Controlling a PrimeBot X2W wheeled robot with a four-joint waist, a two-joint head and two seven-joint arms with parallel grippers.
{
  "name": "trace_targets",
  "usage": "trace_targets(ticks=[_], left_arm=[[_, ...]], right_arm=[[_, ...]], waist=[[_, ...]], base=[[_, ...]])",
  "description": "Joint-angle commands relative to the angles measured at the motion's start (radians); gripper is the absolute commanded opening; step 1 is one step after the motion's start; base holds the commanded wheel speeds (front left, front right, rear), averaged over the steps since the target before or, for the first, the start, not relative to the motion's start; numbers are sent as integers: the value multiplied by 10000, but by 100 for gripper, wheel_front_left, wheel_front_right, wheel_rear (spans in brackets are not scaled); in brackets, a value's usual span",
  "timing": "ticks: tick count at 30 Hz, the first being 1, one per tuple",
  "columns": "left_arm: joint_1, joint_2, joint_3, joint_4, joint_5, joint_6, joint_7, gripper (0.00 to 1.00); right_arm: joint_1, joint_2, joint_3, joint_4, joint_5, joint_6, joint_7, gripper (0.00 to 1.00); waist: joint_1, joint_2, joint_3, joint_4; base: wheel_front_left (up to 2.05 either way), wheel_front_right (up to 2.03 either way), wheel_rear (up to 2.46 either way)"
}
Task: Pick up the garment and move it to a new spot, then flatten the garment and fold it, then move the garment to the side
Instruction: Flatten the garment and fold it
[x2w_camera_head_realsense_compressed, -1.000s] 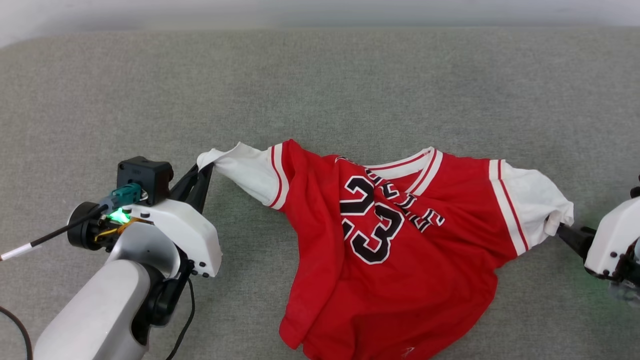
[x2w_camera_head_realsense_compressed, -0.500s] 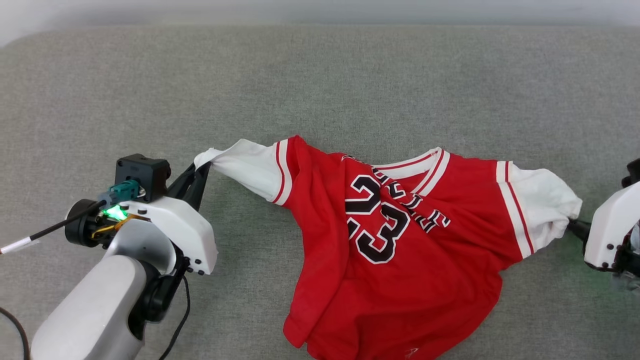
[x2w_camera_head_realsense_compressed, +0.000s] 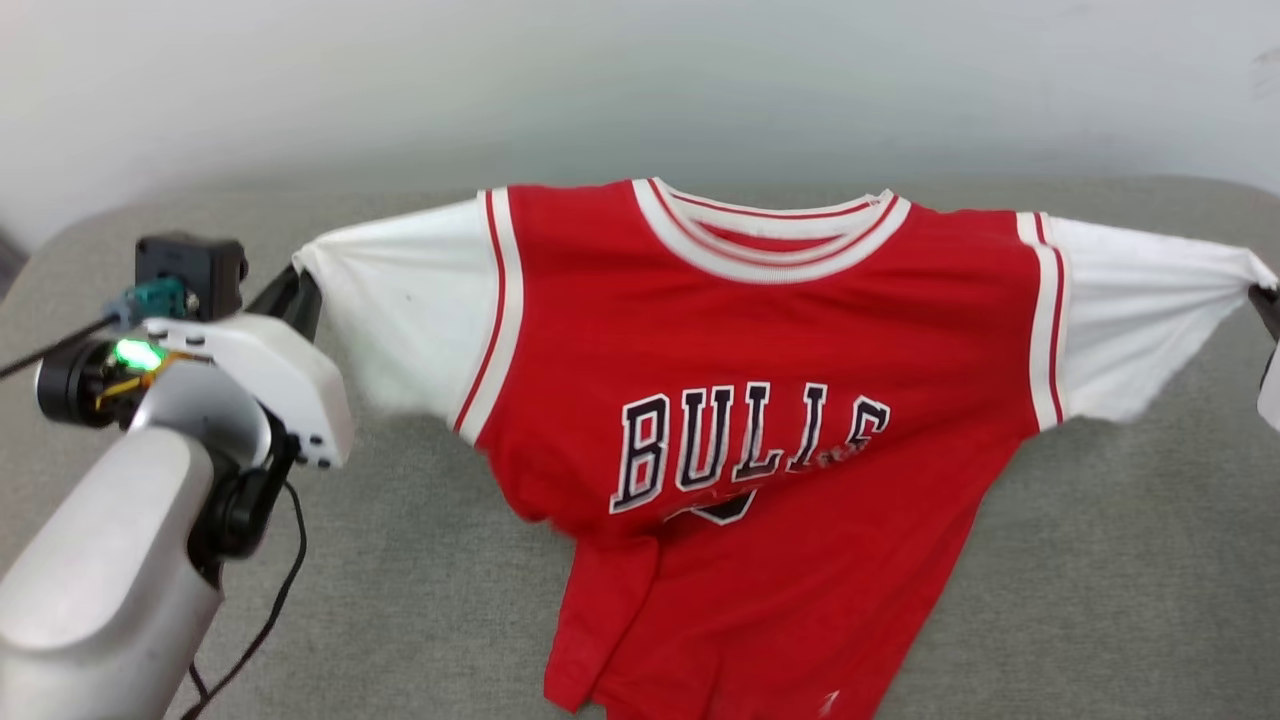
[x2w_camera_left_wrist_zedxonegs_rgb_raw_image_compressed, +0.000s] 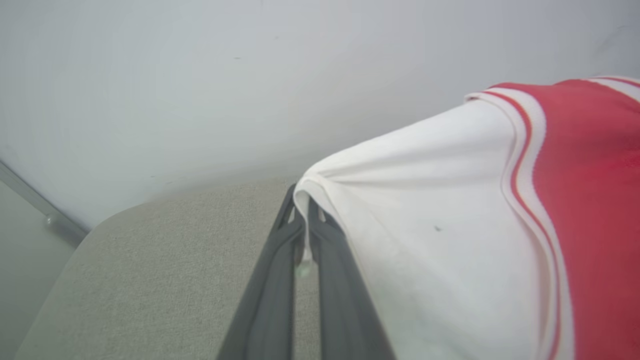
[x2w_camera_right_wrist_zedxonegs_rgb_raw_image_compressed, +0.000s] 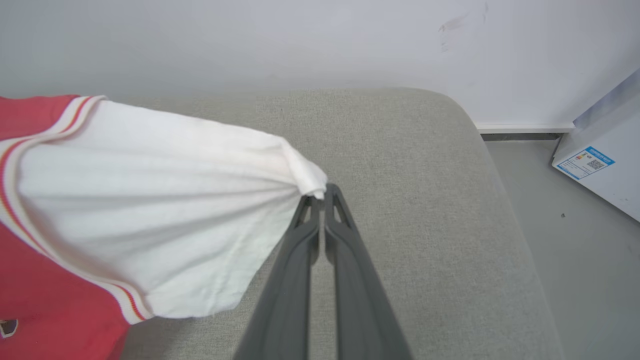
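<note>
Bright, even, diffuse light w/ no glare: the wall (x2w_camera_head_realsense_compressed: 640, 90) is a flat pale wash and the garment (x2w_camera_head_realsense_compressed: 760, 300) drops just a faint soft shadow on the grey cushion (x2w_camera_head_realsense_compressed: 1100, 560) under its sleeves. Head view is slightly soft, esp. the lower sleeve hems (smeared), and a green LED (x2w_camera_head_realsense_compressed: 135, 353) glows on the left arm. Wrist views are wide-angle, so cushion edges bow, and the left gripper (x2w_camera_left_wrist_zedxonegs_rgb_raw_image_compressed: 302, 225) and right gripper (x2w_camera_right_wrist_zedxonegs_rgb_raw_image_compressed: 322, 200) blur toward the bottom edge.

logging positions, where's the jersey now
In the head view the garment hangs centred, stretched between the left gripper and right gripper, lower half on the grey cushion.
</note>
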Motion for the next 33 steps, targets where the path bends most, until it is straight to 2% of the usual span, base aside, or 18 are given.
trace_targets(ticks=[1, 7, 10, 21, 27, 33], left_arm=[[-479, -141, 34, 422, -1, -151, -101, 0], [-2195, -550, -21, 1920, 131, -760, -319, 0], [-2866, -628, -91, 2407, 334, -855, -340, 0], [-7271, -791, 176, 4409, 1216, -1191, -1401, 0], [-9253, -843, 641, 4860, 1217, -1264, -2319, 0], [-10501, -688, 861, 4985, 1235, -1386, -2647, 0]], right_arm=[[-364, -107, 109, 176, -126, -17, -99, 0], [-1589, -131, 782, 601, -211, -16, -364, 0], [-2140, -123, 999, 748, -244, -16, -511, 0], [-6178, -181, 1629, 1334, -624, -16, -2014, 0], [-8331, -214, 1861, 1451, -802, -16, -2990, 0], [-9917, -239, 2325, 1585, -548, -16, -3246, 0]], waist=[[0, -1, -421, -155], [0, -1, -457, -320], [0, -1, -285, -369], [0, -1, 1878, -645], [0, -1, 3004, -740], [0, -1, 4078, -804]], base=[[0, 0, 0], [0, 0, 0], [0, 0, 0], [0, 0, 0], [0, 0, 0], [0, 0, 0]])
